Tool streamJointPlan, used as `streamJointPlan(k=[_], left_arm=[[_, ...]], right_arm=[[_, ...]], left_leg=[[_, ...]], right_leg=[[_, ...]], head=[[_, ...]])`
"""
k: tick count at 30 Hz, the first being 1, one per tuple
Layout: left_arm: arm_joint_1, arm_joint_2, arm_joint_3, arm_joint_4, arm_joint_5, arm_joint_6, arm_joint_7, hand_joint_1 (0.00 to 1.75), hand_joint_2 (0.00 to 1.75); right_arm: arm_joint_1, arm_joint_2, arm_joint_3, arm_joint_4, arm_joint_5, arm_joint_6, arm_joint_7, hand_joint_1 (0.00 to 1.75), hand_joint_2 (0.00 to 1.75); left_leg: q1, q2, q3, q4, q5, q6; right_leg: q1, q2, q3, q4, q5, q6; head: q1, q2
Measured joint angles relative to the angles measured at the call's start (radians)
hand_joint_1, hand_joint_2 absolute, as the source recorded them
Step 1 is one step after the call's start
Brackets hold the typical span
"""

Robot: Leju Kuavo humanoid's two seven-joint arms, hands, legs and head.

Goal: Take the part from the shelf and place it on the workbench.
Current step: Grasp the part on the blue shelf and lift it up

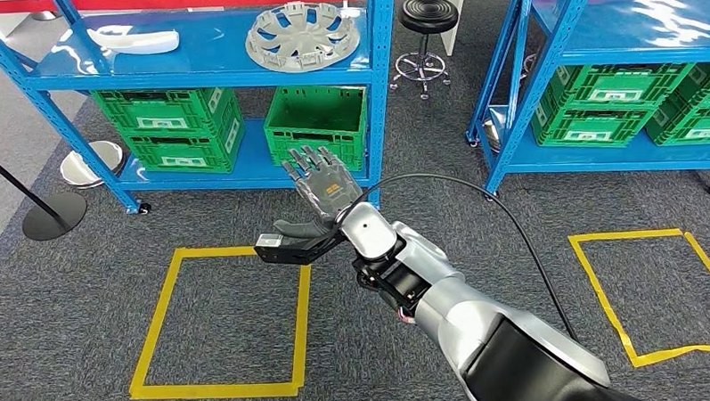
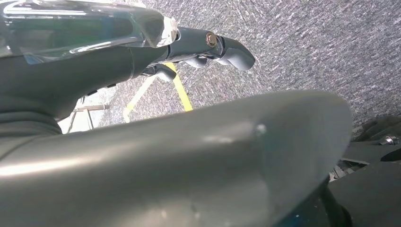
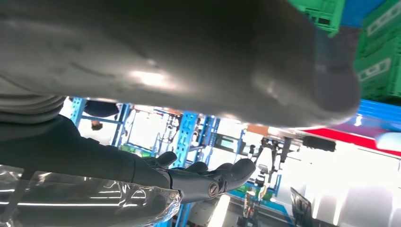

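Silver right arm (image 1: 480,321) nearest the camera, rising from the lower edge of the head view toward the blue shelf unit (image 1: 378,75). Right hand (image 1: 320,188) raised in front of the lower shelf, fingers (image 1: 310,162) spread apart and straight, thumb out to the side, holding nothing. Black cable (image 1: 503,213) arching from the wrist back along the arm. Grey wheel cover (image 1: 303,35), the part to be taken, flat on the upper shelf near the right post, well above the hand and not touched. White curved part (image 1: 136,39) on the same shelf, further left. Green crates (image 1: 175,126) on the lower shelf, one open crate (image 1: 317,121) just behind the fingertips. Yellow tape square (image 1: 222,321) on the grey carpet below the hand. Left hand (image 2: 208,47) seen over the carpet in the left wrist view, fingers loosely extended, nothing visible in them.
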Motion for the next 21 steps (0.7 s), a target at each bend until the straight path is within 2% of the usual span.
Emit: streamJointPlan(k=[6,9,10,11,13,14,15,16,17,18,19,20,21], left_arm=[[0.000,0.004,0.000,0.002,-0.001,-0.002,0.000,0.00,0.00],[0.000,0.005,0.000,0.003,-0.001,-0.002,0.000,0.00,0.00],[0.000,0.005,0.000,0.003,-0.001,-0.003,0.000,0.00,0.00],[0.000,0.005,0.000,0.003,-0.001,-0.003,0.001,0.00,0.00],[0.000,0.004,0.000,0.003,-0.001,-0.004,0.002,0.00,0.00],[0.001,0.004,0.000,0.003,0.000,-0.004,0.002,0.00,0.00],[0.002,0.004,0.000,0.003,0.001,-0.004,0.003,0.00,0.00],[0.002,0.004,0.000,0.003,0.001,-0.004,0.003,0.00,0.00],[0.003,0.004,0.000,0.003,0.002,-0.003,0.003,0.00,0.00],[0.003,0.003,0.000,0.003,0.003,-0.003,0.003,0.00,0.00],[0.003,0.002,0.000,0.004,0.003,-0.002,0.003,0.00,0.00],[0.002,0.002,0.000,0.004,0.003,-0.002,0.003,0.00,0.00],[0.001,0.002,0.000,0.005,0.003,-0.002,0.003,0.00,0.00]], right_arm=[[0.000,0.014,-0.006,0.000,0.000,-0.008,-0.019,0.00,0.00],[-0.003,0.020,-0.008,-0.001,0.000,-0.010,-0.025,0.00,0.00],[-0.005,0.022,-0.009,-0.002,0.000,-0.012,-0.030,0.00,0.00],[-0.006,0.024,-0.010,-0.003,0.001,-0.014,-0.035,0.00,0.00],[-0.004,0.023,-0.011,-0.003,0.002,-0.018,-0.043,0.00,0.00],[-0.001,0.023,-0.011,-0.003,0.004,-0.018,-0.047,0.00,0.00],[0.003,0.022,-0.011,-0.003,0.006,-0.018,-0.049,0.00,0.00],[0.006,0.022,-0.011,-0.003,0.007,-0.018,-0.052,0.00,0.00],[0.007,0.023,-0.011,-0.003,0.009,-0.018,-0.053,0.00,0.00],[0.008,0.025,-0.011,-0.003,0.011,-0.019,-0.054,0.00,0.00],[0.008,0.025,-0.011,-0.003,0.012,-0.019,-0.055,0.00,0.00],[0.008,0.026,-0.011,-0.003,0.012,-0.019,-0.055,0.00,0.00],[0.009,0.026,-0.012,-0.003,0.013,-0.019,-0.055,0.00,0.00]], left_leg=[[-0.004,-0.001,-0.003,0.003,-0.002,0.003],[0.000,-0.004,0.001,-0.004,0.000,0.011],[0.003,-0.005,0.005,-0.008,0.002,0.015],[0.007,-0.007,0.009,-0.012,0.004,0.018],[0.010,-0.012,0.009,-0.013,0.003,0.021],[0.010,-0.016,0.010,-0.013,0.001,0.021],[0.011,-0.020,0.012,-0.012,-0.001,0.020],[0.012,-0.025,0.016,-0.012,-0.005,0.017],[0.014,-0.029,0.023,-0.012,-0.011,0.012],[0.015,-0.033,0.031,-0.011,-0.018,0.007],[0.016,-0.037,0.036,-0.011,-0.025,0.001],[0.016,-0.039,0.039,-0.010,-0.030,-0.005],[0.017,-0.041,0.038,-0.010,-0.034,-0.012]], right_leg=[[-0.004,-0.001,-0.001,-0.001,0.002,0.003],[-0.005,-0.001,-0.004,0.002,-0.003,0.011],[-0.005,0.004,-0.014,0.021,-0.013,0.015],[-0.006,0.010,-0.036,0.063,-0.032,0.019],[-0.011,0.021,-0.117,0.205,-0.082,0.024],[-0.013,0.023,-0.161,0.273,-0.097,0.027],[-0.015,0.024,-0.193,0.311,-0.094,0.028],[-0.017,0.024,-0.205,0.308,-0.071,0.028],[-0.019,0.024,-0.196,0.261,-0.027,0.027],[-0.020,0.025,-0.174,0.188,0.023,0.026],[-0.020,0.028,-0.148,0.125,0.058,0.025],[-0.019,0.031,-0.127,0.072,0.076,0.022],[-0.017,0.034,-0.116,0.049,0.077,0.018]], head=[[0.000,0.000],[0.000,0.000],[0.002,0.000],[0.004,0.000],[0.009,0.000],[0.011,0.000],[0.011,0.000],[0.012,0.000],[0.012,0.000],[0.012,0.000],[0.012,0.000],[0.012,0.000],[0.012,0.000]])
